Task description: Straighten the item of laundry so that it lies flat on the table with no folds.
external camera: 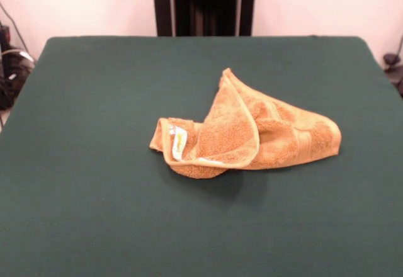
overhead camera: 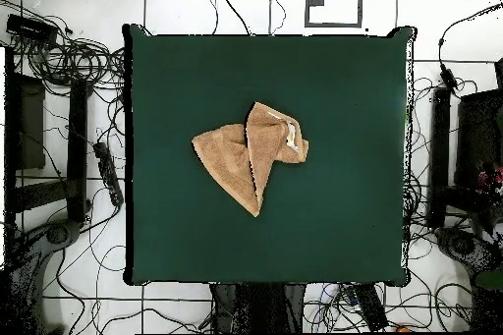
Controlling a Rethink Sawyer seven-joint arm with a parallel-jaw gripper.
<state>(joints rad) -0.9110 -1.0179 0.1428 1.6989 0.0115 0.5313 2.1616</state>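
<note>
The orange-tan terry towel point(external camera: 252, 132) lies crumpled and folded over itself near the middle of the dark green table point(external camera: 94, 182). One flap is folded across the rest, with a pale edge band curving over it. A small white label point(external camera: 179, 143) shows at its left end. In the overhead view the towel point(overhead camera: 246, 159) lies a little above the table's point(overhead camera: 334, 223) centre, its label point(overhead camera: 291, 136) at the right. The gripper shows in neither view.
The robot's black pedestal point(external camera: 204, 5) stands behind the table's far edge. Cables and black equipment point(overhead camera: 69, 135) lie on the tiled floor around the table on both sides.
</note>
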